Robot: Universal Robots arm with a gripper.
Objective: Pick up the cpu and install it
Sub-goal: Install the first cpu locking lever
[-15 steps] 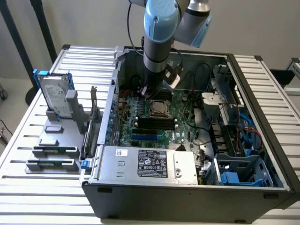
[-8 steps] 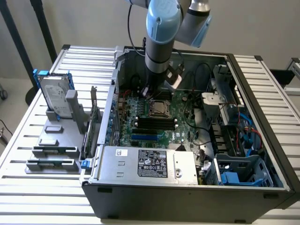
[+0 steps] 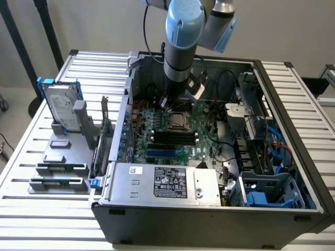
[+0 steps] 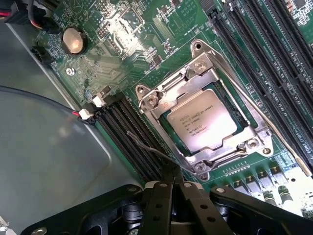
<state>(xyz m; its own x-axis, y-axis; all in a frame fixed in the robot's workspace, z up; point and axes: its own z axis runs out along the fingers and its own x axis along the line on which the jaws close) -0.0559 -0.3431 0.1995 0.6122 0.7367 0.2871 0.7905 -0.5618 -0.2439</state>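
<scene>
Seating check: the cpu (image 4: 204,125) already lies flat in its socket frame (image 4: 195,73), so placing looks done.
Left of the tool: the hard drive (image 3: 62,107) stands on the surface (image 3: 26,157).
Tool: the tool (image 4: 171,178) has its fingers pressed together, empty, just short of the frame's near edge.
Next move: calls for care around the thin latch wire (image 4: 146,146).

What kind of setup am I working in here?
Probably a lab bench for PC assembly: an open computer case lies on a slatted metal table, the cpu sits in its motherboard socket, and a hard drive waits on a parts fixture.
</scene>
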